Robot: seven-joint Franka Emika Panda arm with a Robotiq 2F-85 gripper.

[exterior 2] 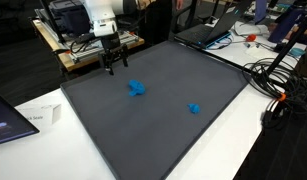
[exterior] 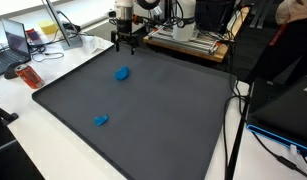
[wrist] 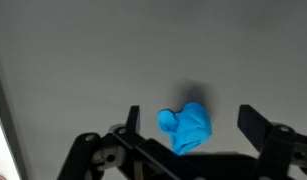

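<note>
My gripper hangs open above the far side of a dark grey mat, its black fingers pointing down and nothing between them. A crumpled bright blue lump lies on the mat a little in front of it, also seen as the blue lump. In the wrist view the blue lump sits between the two spread fingers, below the gripper, apart from both. A second, smaller blue piece lies nearer the mat's front edge; the smaller blue piece shows too.
A laptop and an orange item lie on the white table beside the mat. Equipment and cables stand behind the arm. Black cables trail past the mat's edge. A paper card rests near the mat corner.
</note>
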